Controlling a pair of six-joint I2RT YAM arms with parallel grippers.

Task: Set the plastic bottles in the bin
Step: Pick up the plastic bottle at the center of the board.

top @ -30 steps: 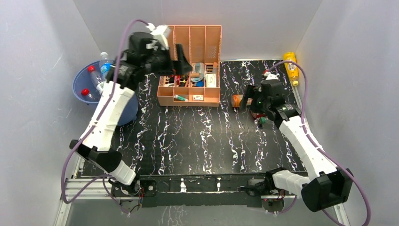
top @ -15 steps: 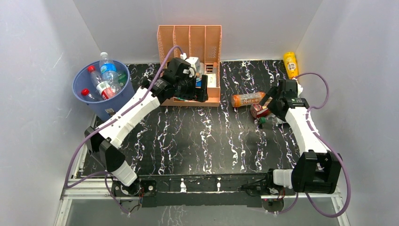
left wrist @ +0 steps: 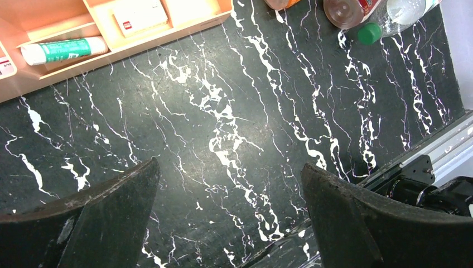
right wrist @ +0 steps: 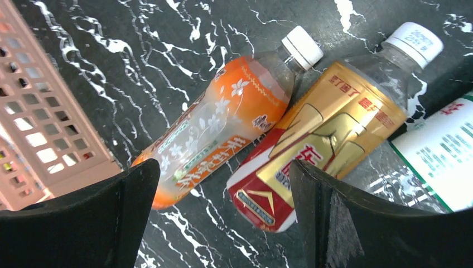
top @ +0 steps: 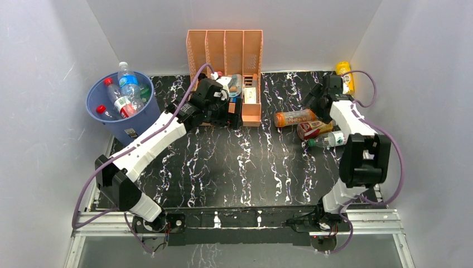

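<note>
The blue bin [top: 106,114] stands at the far left with several bottles [top: 127,84] in it. An orange-label bottle [top: 294,118], a red-and-gold bottle [top: 312,129] and a clear green-capped bottle [top: 329,139] lie together right of centre. A yellow bottle [top: 346,75] lies in the far right corner. My right gripper [top: 313,103] is open and empty, just above the orange bottle [right wrist: 223,120] and red-and-gold bottle [right wrist: 329,128]. My left gripper [top: 234,110] is open and empty over the table [left wrist: 228,167], in front of the peach rack.
The peach slotted organizer [top: 226,50] stands at the back centre, its tray [left wrist: 111,47] holding small items. The white enclosure walls close in on left, right and back. The metal frame rail [top: 240,220] runs along the near edge.
My left arm swung from over the back of the peach rack to its front and lowered. My right arm pulled back toward the far right, uncovering the bottles lying there.
</note>
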